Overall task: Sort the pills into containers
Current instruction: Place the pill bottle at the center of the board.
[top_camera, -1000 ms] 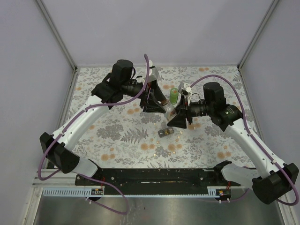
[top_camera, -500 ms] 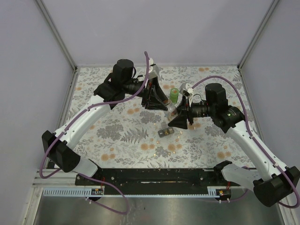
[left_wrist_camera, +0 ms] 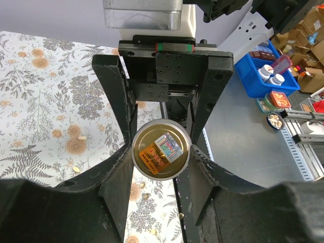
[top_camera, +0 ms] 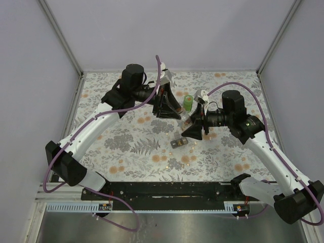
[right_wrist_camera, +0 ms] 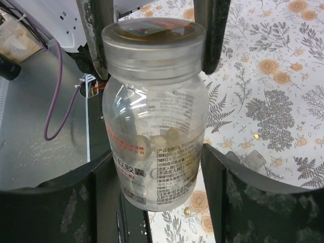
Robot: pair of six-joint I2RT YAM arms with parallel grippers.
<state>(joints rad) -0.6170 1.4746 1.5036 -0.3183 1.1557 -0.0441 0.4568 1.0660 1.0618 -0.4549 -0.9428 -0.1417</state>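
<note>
Above the floral worktop [top_camera: 131, 147], the left gripper [left_wrist_camera: 161, 162] clamps the round lid [left_wrist_camera: 161, 153] of the clear plastic pill bottle [right_wrist_camera: 154, 121] and the right gripper [right_wrist_camera: 157, 172] is letting go of its body; if the left slips during the handover, it could drop and spill.

- I see a bottle [right_wrist_camera: 154, 126] of clear, shiny plastic.
- Its lid [left_wrist_camera: 161, 153] looks like shiny gold foil on top.
- The fingers [right_wrist_camera: 238, 207] at 3 and 9 o'clock of it are dull black plastic.

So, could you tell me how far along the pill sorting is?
Done: a few pale pills lie inside the clear plastic pill bottle. In hand: the left gripper holds it by its round lid while the right gripper lets go of its body. Remaining: loose pills on the floral tablecloth.
</note>
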